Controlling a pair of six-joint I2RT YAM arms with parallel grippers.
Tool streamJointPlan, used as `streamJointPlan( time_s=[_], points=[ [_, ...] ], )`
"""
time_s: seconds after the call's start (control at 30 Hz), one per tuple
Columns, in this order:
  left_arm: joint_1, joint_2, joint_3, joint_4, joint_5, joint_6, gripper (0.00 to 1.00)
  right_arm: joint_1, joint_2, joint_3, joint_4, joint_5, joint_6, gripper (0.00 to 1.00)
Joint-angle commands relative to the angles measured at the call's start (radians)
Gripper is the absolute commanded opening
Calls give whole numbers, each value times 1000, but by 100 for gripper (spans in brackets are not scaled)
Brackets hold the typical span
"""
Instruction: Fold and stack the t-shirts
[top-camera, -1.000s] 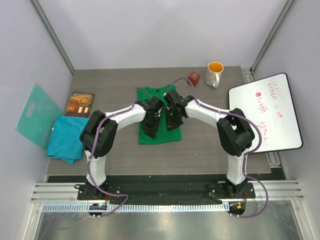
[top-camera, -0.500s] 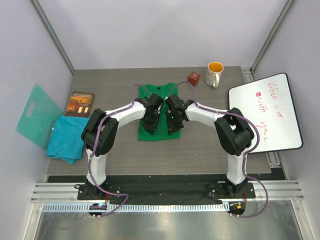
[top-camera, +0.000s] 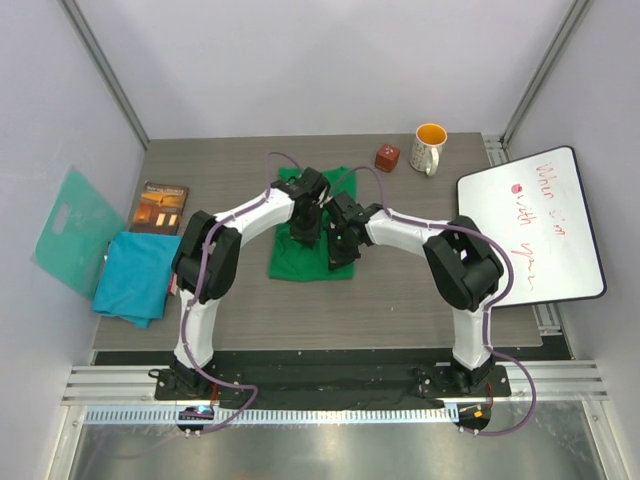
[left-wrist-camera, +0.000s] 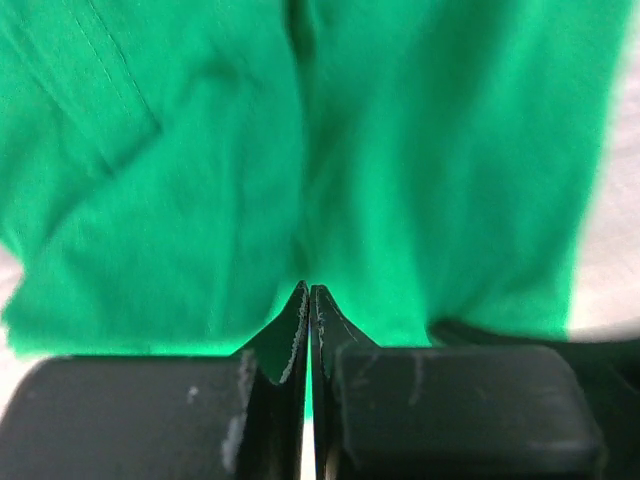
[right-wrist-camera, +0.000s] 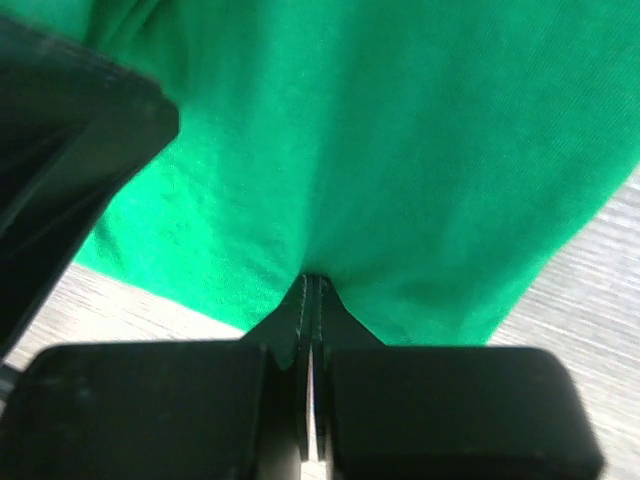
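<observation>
**Both claws closed over the green shirt, centre of the table**

From the top camera, the green shirt (top-camera: 290, 262) lies at the centre of the frame as a rough rectangle on the table (top-camera: 420, 290). My two arms arch inward over it and their claws sit close together.

In its wrist view, the left claw (left-wrist-camera: 308, 290) has its fingers pressed together, with green cloth beneath the tips. The right claw (right-wrist-camera: 312, 280) looks the same. I judge that the left is empty and the right may be clamped on a fold of the shirt.

The teal shirt (top-camera: 130, 275) lies at the left edge of the frame, just below a book (top-camera: 160, 205). I cannot tell whether it is folded. Stacking has not begun.

A mug (top-camera: 430, 145) and a red cube (top-camera: 387, 156) sit at the upper right, well apart from the fold.
</observation>
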Motion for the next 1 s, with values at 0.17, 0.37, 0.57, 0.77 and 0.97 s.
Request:
streamJointPlan(
  time_s=[0.17,0.37,0.57,0.77,0.97],
  points=[
    [47,132,43,-23,-51,25,0,18,40,-79,-6,10,3,1],
    [114,112,34,14,-78,-4,0,16,26,-111,-9,10,-12,1],
    [179,121,123,-4,-86,4,0,18,26,-126,-16,7,-34,1],
    [231,163,250,-49,-100,21,0,18,28,-134,-21,-7,-41,1],
    [260,188,310,-69,-115,27,0,18,18,-152,-30,-16,-54,1]
  ],
)
